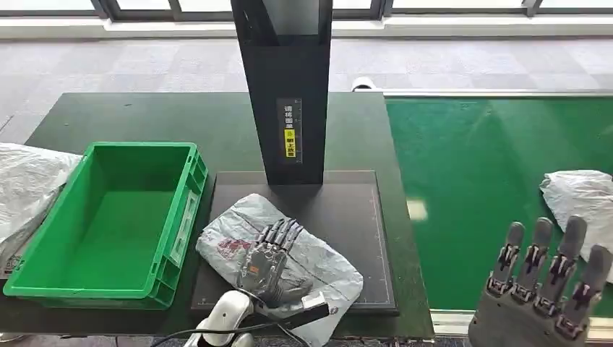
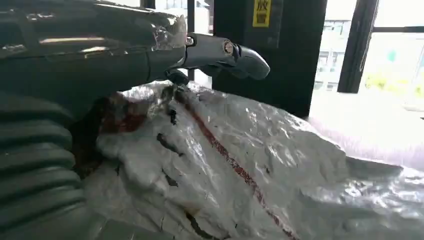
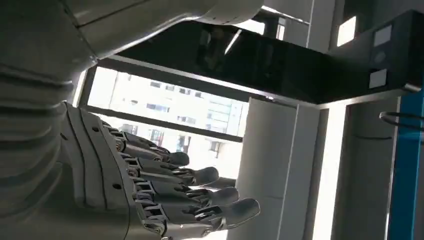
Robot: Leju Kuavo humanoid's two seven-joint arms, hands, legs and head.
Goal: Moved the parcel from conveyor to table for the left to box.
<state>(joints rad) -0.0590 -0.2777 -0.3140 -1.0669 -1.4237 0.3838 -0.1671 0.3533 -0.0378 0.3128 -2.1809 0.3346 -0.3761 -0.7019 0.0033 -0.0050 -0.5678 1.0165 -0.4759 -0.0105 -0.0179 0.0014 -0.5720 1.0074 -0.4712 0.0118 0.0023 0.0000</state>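
Dark table, left hand flat on red-printed parcel, grip unclear; right hand spread empty

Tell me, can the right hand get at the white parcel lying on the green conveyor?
Probably yes. The right hand is raised, open and holding nothing, and the white parcel lies just beyond it on the green conveyor with nothing between them.

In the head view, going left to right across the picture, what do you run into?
Crumpled white bag at the left edge → green crate → parcel on the black mat with the left hand resting on it → green conveyor belt → right hand → white parcel on the belt.
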